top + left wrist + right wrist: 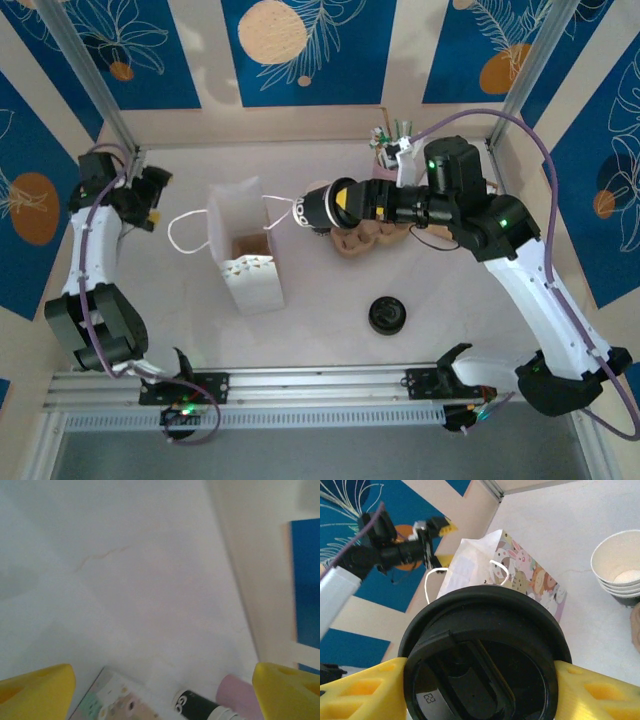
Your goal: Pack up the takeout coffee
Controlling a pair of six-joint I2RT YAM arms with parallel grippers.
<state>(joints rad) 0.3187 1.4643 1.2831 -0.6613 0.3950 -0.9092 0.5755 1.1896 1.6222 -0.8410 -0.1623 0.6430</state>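
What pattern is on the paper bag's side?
Cartoon animals on the paper bag; right wrist view shows it best.

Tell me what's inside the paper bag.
Through the open top of the bag, a brown surface shows and no cup; its depths are hidden by the walls. The coffee is outside, held in the right gripper.

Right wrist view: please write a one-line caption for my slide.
The right hand holds a black-lidded coffee cup, with a white bag and stacked paper cups on the table behind it.
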